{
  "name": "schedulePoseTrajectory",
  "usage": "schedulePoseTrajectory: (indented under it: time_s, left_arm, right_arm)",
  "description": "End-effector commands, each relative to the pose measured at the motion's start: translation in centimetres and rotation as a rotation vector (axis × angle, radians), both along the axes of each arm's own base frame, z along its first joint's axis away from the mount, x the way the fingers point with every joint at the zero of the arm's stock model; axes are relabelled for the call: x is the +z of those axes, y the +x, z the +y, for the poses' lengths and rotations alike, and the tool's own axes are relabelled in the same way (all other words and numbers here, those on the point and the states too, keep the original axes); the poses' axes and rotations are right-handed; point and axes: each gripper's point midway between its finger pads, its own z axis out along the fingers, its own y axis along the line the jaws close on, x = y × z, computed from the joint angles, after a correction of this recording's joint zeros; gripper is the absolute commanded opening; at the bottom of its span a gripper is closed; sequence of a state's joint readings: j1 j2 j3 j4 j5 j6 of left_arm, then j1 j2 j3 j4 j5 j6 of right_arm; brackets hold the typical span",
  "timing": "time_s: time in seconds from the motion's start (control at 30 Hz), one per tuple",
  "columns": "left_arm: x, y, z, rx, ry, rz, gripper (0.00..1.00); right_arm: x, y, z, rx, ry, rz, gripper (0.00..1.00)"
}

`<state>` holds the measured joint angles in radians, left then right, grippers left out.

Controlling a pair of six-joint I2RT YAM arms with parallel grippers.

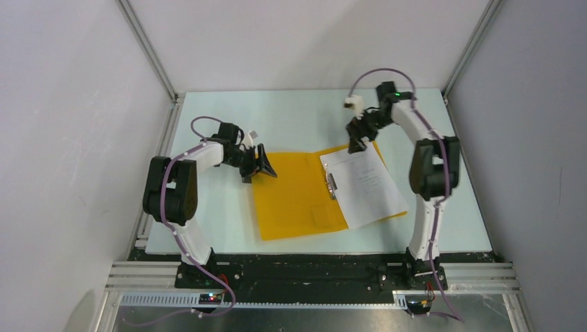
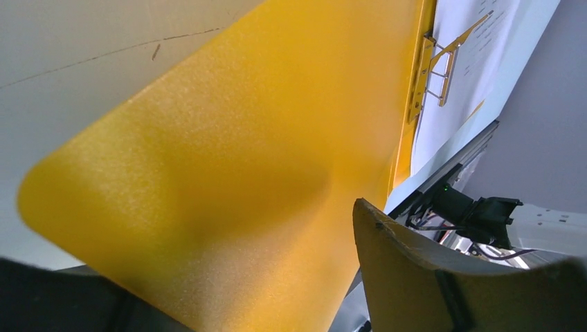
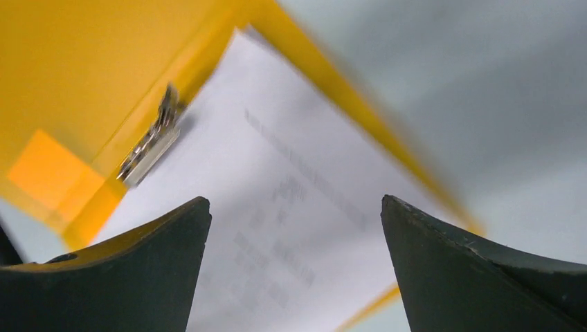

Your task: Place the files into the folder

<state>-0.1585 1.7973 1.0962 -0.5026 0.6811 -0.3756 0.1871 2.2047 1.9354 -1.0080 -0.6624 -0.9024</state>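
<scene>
The orange-yellow folder (image 1: pixel 294 194) lies open on the table. Its left cover is bare, and a metal clip (image 1: pixel 331 185) sits at the spine. The white printed files (image 1: pixel 363 187) lie on its right half, beside the clip. My left gripper (image 1: pixel 259 164) is open at the cover's far left corner. In the left wrist view the folder's (image 2: pixel 242 138) corner is raised and lies across the gap of the gripper (image 2: pixel 208 263), over the lower finger. My right gripper (image 1: pixel 358 142) is open and empty, just above the files' (image 3: pixel 277 207) far corner.
The pale table (image 1: pixel 228 111) is boxed in by white walls with metal rails at the left, right and near edges. The right arm's upright link (image 1: pixel 432 173) stands close to the files' right edge. The clip also shows in the right wrist view (image 3: pixel 149 149).
</scene>
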Motion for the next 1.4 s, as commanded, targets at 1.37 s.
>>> schedulePoseTrajectory:
  time_s: [1.37]
  left_arm:
    - [1.8,-1.5,-2.4,-0.049,-0.065,-0.031,0.72]
  right_arm:
    - [-5.0,-20.7,-12.3,-0.957,-0.357,0.591,0.99]
